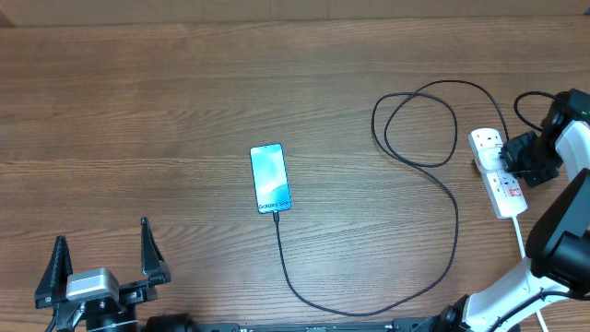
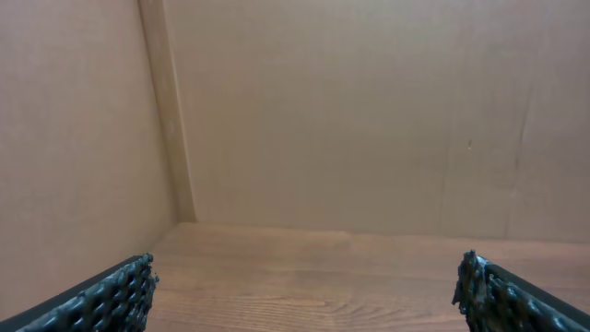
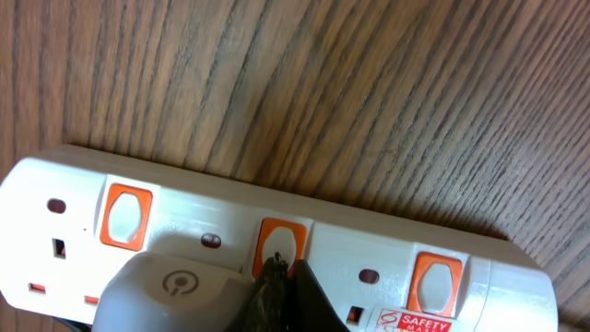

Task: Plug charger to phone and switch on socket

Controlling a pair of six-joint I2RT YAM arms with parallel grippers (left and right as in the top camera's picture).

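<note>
Since the charger cable (image 1: 456,221) meets the lower end of the phone (image 1: 268,177) with its small tip (image 1: 276,213), the plugging step looks done to me, and only the switch is left. The phone lies flat near the middle of the counter (image 1: 138,111), screen up. From it the cable runs toward you, then curves out to the right and makes two loose loops before it reaches the power strip (image 1: 498,180) at the right edge.

Your right pincer (image 3: 277,269) is fully closed and has hold of nothing. I think this is on purpose: two fingers pressed together make one narrow point, which is good for pushing a small button. In the right wrist view this point sits right on the lower edge of the middle switch (image 3: 279,242), the orange one between two others, just beside the pale plug (image 3: 175,286) of the charger. This is the switch next to the plug, so the choice seems correct. Whether the switch is pushed down, I cannot tell from here.

Your left pincer (image 1: 102,232) is wide open and empty, high at the near left corner, well apart from the phone. It has no work in this step, so parking it there leaves the phone and cable free.
</note>
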